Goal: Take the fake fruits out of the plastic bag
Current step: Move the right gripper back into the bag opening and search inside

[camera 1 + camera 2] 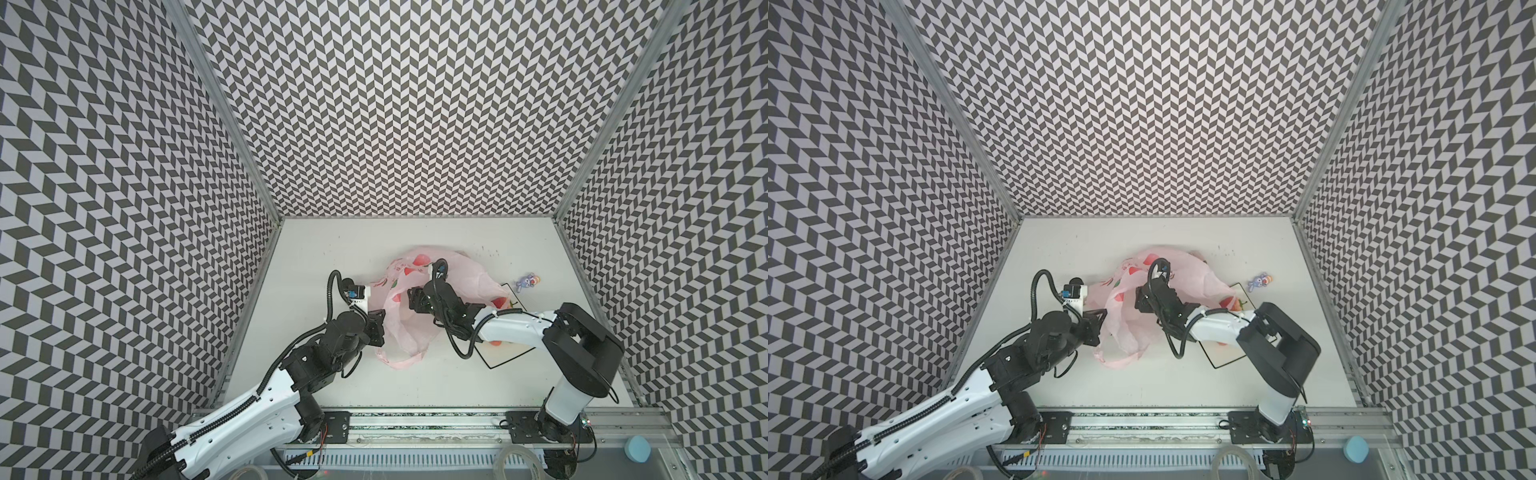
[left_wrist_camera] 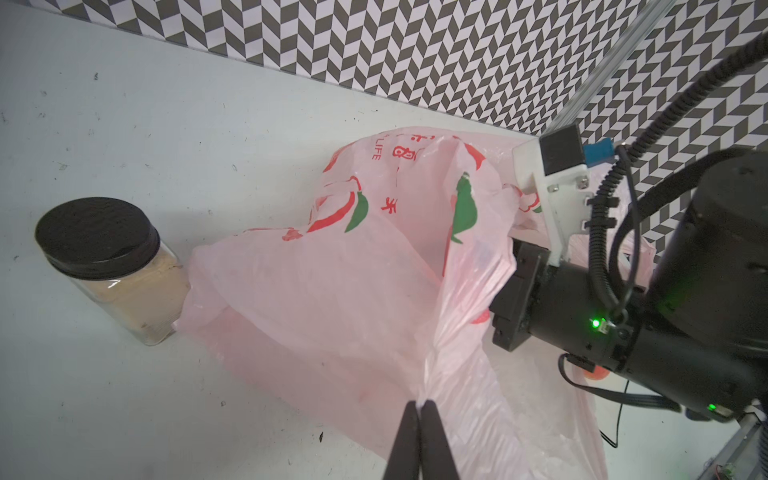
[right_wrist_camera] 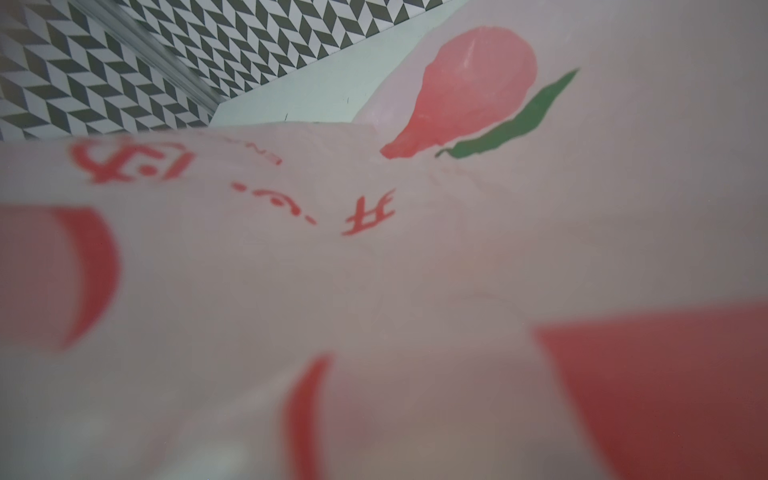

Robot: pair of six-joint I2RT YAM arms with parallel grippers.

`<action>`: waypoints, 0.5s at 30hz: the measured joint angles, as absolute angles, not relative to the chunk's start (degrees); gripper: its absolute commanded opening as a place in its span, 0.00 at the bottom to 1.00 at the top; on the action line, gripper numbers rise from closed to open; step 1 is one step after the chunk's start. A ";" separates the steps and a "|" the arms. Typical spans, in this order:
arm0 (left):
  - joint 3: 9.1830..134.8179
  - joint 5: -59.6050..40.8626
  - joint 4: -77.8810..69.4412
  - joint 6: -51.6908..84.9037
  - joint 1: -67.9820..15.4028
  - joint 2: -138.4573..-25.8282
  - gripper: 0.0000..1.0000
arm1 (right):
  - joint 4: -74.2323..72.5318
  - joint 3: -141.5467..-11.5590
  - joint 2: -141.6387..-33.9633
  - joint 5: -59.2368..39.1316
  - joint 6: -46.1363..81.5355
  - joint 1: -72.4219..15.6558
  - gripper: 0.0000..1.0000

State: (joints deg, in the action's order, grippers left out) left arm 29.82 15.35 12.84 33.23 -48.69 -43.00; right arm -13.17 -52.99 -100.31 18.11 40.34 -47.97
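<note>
My left hand (image 2: 419,405) clamped on bunched edge of thin translucent pink plastic bag (image 2: 332,291). My right hand (image 1: 412,300) in bag mouth; cannot tell its spread. Film limp, slippery: grip gathered folds.

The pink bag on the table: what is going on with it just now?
The left end effector is shut on an edge of the plastic bag, holding it open. The right end effector reaches into the bag's mouth; whether it grips anything is hidden by the plastic. Some fake fruits already lie on the white plate.
</note>
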 measured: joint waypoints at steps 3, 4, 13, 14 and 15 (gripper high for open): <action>29.82 15.25 12.86 32.77 -48.69 -43.88 0.00 | -15.79 -53.87 -103.42 18.79 41.30 -47.11 0.76; 29.82 15.18 12.86 32.64 -48.69 -44.18 0.00 | -16.45 -54.35 -104.62 18.94 41.58 -46.89 0.76; 29.87 14.15 12.80 32.16 -48.69 -45.65 0.00 | -18.74 -59.90 -112.29 19.92 44.01 -44.53 0.76; 29.87 13.96 12.71 32.14 -48.69 -45.80 0.00 | -19.00 -60.64 -113.06 19.97 44.10 -44.40 0.76; 29.87 13.78 12.69 32.12 -48.69 -45.89 0.00 | -19.22 -61.34 -113.82 19.97 44.12 -44.27 0.76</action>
State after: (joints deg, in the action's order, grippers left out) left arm 29.87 13.78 12.69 32.12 -48.69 -45.89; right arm -19.22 -61.34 -113.82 19.97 44.12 -44.27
